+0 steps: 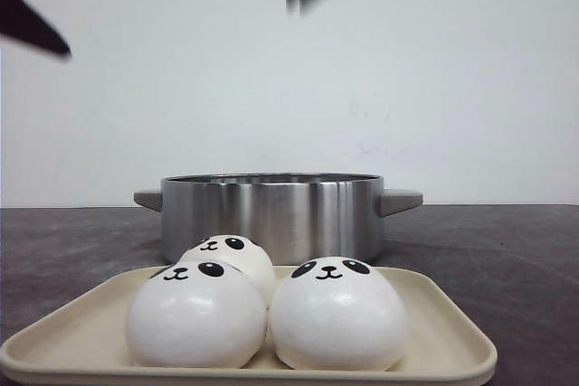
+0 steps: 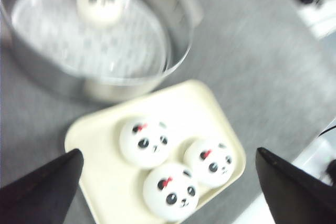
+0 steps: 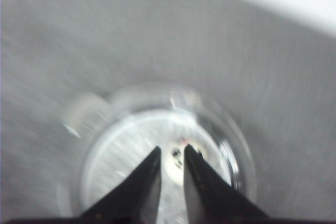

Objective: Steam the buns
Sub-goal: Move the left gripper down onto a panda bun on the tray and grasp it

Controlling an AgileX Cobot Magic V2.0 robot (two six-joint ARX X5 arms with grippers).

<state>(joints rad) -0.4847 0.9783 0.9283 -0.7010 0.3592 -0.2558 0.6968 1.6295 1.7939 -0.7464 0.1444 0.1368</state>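
Three buns on the tray, one in the pot, both arms up high.

Left side first: the left gripper hangs above the cream tray, its fingers spread wide with nothing between them. Below sit three panda-faced buns clustered together on that tray, two in front touching side by side, one tucked behind. Just behind the tray on the dark counter stands the steel pot, and inside it, on the perforated rack, a fourth bun. Over to the right: the right gripper hovers above the pot, fingers nearly together with only a narrow slit, holding nothing.
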